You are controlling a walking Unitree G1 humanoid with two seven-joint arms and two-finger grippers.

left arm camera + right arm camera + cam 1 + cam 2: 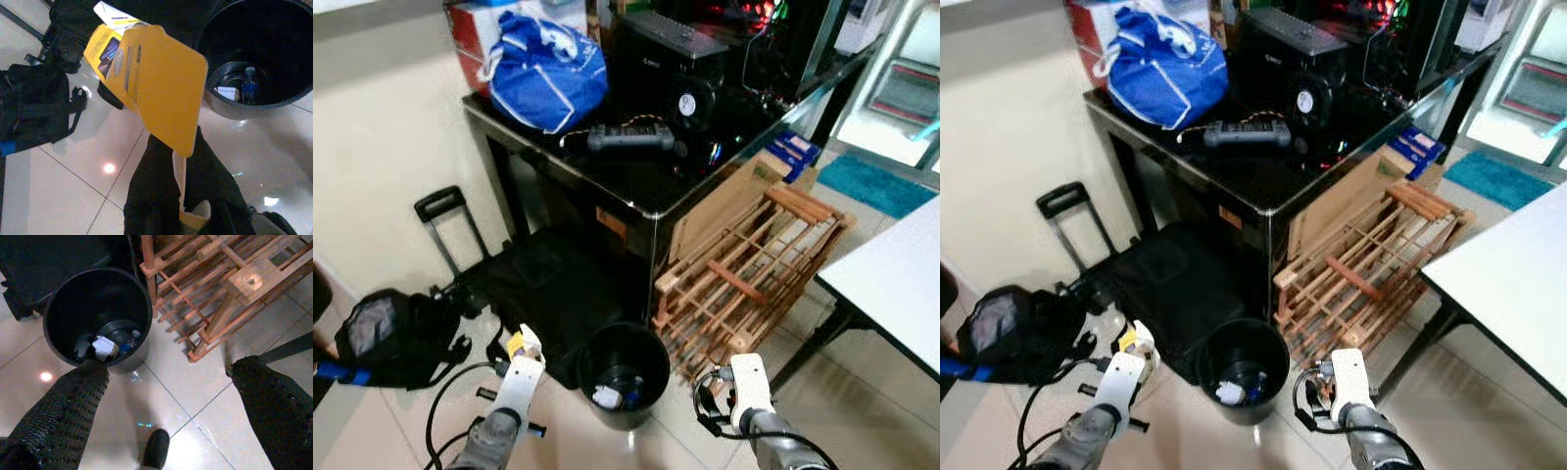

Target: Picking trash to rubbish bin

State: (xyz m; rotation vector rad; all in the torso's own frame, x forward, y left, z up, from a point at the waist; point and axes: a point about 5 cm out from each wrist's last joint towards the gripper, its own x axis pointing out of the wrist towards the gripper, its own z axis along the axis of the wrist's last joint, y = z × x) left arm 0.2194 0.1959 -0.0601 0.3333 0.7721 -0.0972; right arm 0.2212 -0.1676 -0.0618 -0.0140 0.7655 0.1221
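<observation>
At the far left a black backpack (391, 336) lies on the tiled floor (646, 446) beside a black wheeled case (543, 289) with its pull handle raised. The left gripper (183, 161) reaches forward low over the floor just left of the rubbish bin (625, 372), its fingers (151, 191) closed on a yellow cardboard package (151, 88); the card stands up from the fingertips and carries a printed picture and small lines of text too fine to read. The package is beside the bin's rim, not over its mouth. The round black bin stands on the floor against the front leg of a dark glass-topped table (636, 186) and holds a white crumpled scrap (103, 346) and a small bottle with a blue label (249, 85). The right gripper (166, 391) hovers just right of the bin with its two black fingers (63, 416) spread wide and nothing between them. Further right a wooden slatted rack (754, 274) leans against the table, and a white tabletop (891, 274) stands at the edge.
</observation>
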